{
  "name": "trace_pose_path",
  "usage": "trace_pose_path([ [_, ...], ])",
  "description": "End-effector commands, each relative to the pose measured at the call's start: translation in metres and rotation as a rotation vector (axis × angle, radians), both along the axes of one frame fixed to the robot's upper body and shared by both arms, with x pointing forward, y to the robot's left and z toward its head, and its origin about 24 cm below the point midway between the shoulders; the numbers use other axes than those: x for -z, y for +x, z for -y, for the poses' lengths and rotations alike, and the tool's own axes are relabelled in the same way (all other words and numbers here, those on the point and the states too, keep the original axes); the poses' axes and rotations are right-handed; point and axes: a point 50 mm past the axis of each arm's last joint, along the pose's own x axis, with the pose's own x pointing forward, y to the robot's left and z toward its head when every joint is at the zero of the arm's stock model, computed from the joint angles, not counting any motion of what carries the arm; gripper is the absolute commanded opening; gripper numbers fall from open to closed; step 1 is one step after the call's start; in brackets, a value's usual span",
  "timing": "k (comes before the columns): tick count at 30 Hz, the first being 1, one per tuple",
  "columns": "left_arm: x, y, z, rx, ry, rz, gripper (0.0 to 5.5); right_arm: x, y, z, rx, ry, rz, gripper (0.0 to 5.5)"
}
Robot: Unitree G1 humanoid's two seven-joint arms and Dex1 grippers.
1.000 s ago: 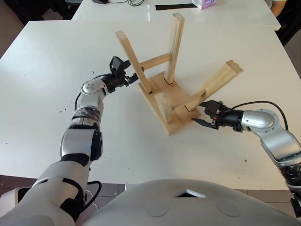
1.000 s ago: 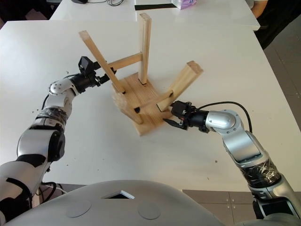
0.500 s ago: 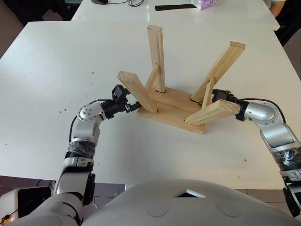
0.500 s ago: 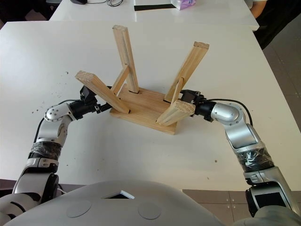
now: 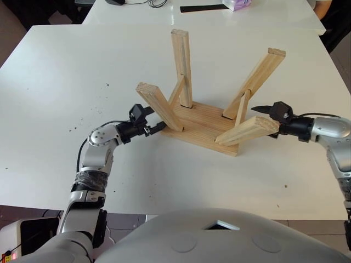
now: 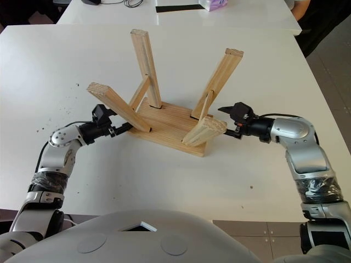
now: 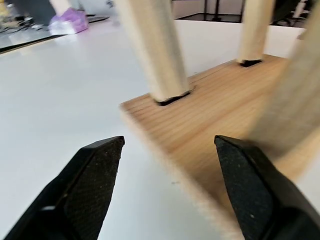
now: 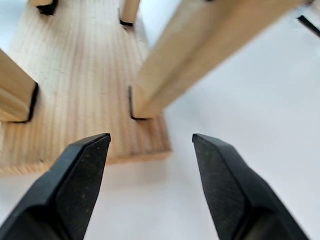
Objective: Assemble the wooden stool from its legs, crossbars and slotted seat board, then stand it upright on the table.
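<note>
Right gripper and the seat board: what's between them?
In the left eye view, the near right leg, slanting up from the seat board toward the open right gripper; bare table beneath.

Stool (image 5: 204,125) upside down on table (image 5: 55,71), legs up. My left gripper (image 5: 155,124) just beside left end, right gripper (image 5: 266,120) beside right; fingers apart.

The pale wooden stool (image 5: 211,104) is sitting upside down on the white table (image 5: 66,71), seat board (image 5: 203,127) flat and all four splayed legs slotted in, pointing up.
</note>
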Motion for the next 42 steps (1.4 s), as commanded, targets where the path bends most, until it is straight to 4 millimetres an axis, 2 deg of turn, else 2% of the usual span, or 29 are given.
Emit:
trace_pose_path([
  [1, -0.018, 0.005, -0.033, -0.181, 0.077, 0.096, 3.37, -0.004, -0.015, 0.011, 0.06, -0.148, 0.055, 3.05],
  [4, -0.013, -0.006, -0.047, -0.227, 0.215, 0.133, 3.37, -0.002, -0.033, 0.004, 0.094, -0.192, 0.075, 3.05],
  [7, 0.004, -0.015, -0.047, -0.231, 0.335, 0.14, 3.37, 0.006, -0.049, -0.006, 0.106, -0.219, 0.054, 3.05],
  [10, 0.022, -0.016, -0.027, -0.165, 0.368, 0.152, 3.37, 0.01, -0.052, -0.018, 0.104, -0.182, 0.038, 3.05],
  [13, 0.039, -0.018, -0.002, -0.036, 0.368, 0.133, 3.37, 0.012, -0.044, -0.027, 0.094, -0.17, 0.047, 3.05],
  [16, 0.046, -0.021, 0.01, 0.073, 0.393, 0.142, 3.37, 0.013, -0.04, -0.034, 0.044, -0.179, 0.044, 3.05],
  [20, 0.043, -0.027, 0.006, 0.131, 0.363, 0.137, 3.37, 0.016, -0.046, -0.039, 0.007, -0.178, 0.015, 3.05],
  [24, 0.033, -0.044, 0.005, 0.162, 0.305, 0.122, 3.37, 0.019, -0.057, -0.051, 0.001, -0.111, -0.012, 3.05],
  [29, 0.014, -0.061, 0.017, 0.121, 0.192, 0.113, 3.37, 0.005, -0.059, -0.064, 0.004, 0.002, 0.004, 3.05],
  [33, 0.004, -0.067, 0.021, 0.093, 0.167, 0.096, 3.37, -0.006, -0.055, -0.059, 0.063, 0.065, 0.014, 3.05],
  [38, 0.008, -0.067, 0.007, 0.055, 0.244, 0.085, 3.37, -0.002, -0.049, -0.032, 0.135, -0.034, 0.023, 3.05],
  [42, 0.011, -0.065, 0.002, 0.05, 0.28, 0.091, 3.37, 0.008, -0.047, -0.02, 0.151, -0.071, 0.005, 3.05],
])
